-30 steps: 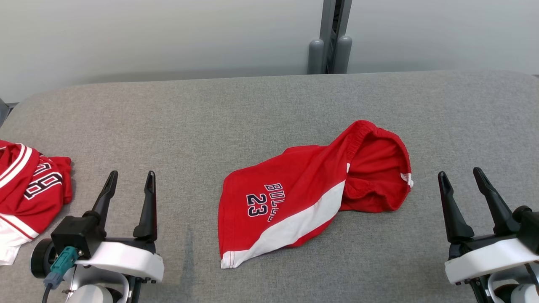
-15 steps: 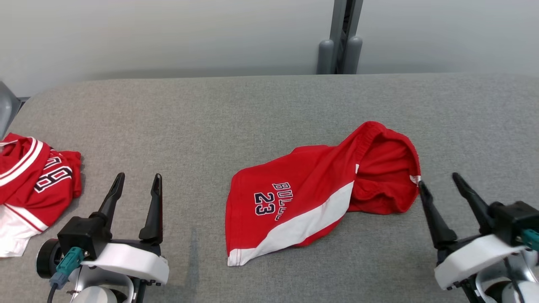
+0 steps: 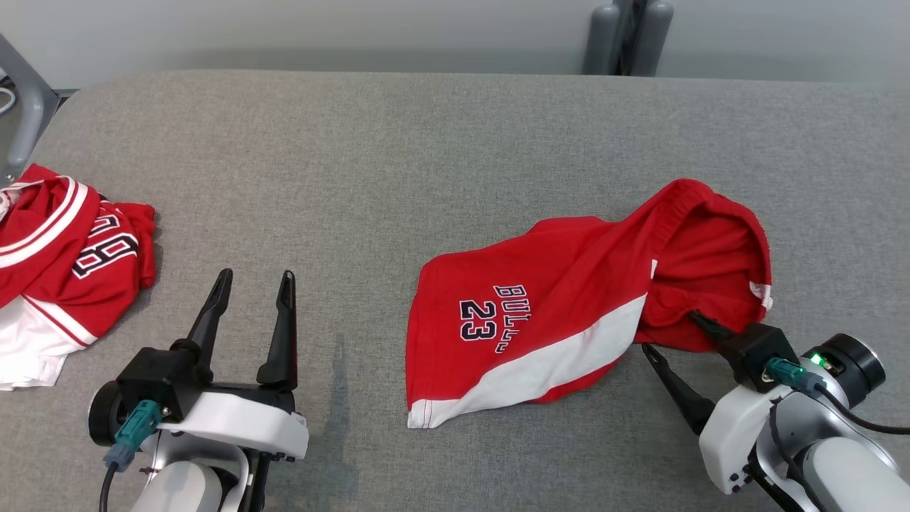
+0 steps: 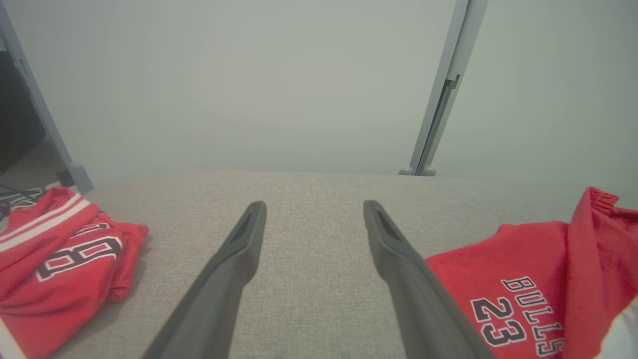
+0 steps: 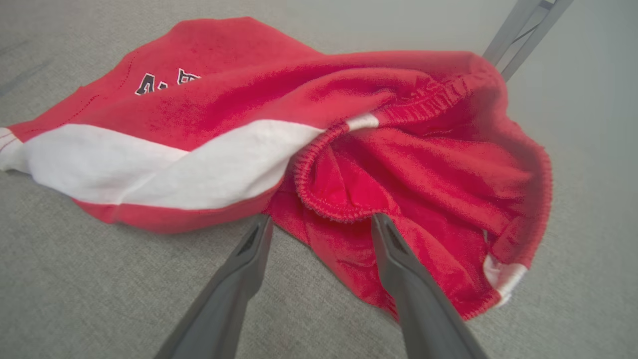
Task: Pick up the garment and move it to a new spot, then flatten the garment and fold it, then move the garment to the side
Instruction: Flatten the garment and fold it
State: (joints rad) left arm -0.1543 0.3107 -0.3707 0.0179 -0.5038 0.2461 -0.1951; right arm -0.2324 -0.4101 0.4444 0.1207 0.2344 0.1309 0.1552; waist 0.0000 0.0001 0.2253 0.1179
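Right gripper [image 3: 667, 330] has moved in on shorts [image 3: 540, 313], centre-right of table. Jaws wide, straddling the near hem, far finger possibly under cloth. I'd close now. Left gripper [image 3: 256, 274] wide, idle.

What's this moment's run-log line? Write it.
phase: pre-grasp | right gripper: open, at shorts waistband | left gripper: open, clear of shorts | shorts: crumpled, unlifted

Support: grey fabric-covered surface [image 3: 370, 163], far corners rounded. Lying on it, right of centre: red shorts [image 3: 547, 284], white panel, marked "BULLS 23", crumpled, waistband gaping. At the left edge, well apart: second red-and-white garment [image 3: 64, 263], numbered, bunched
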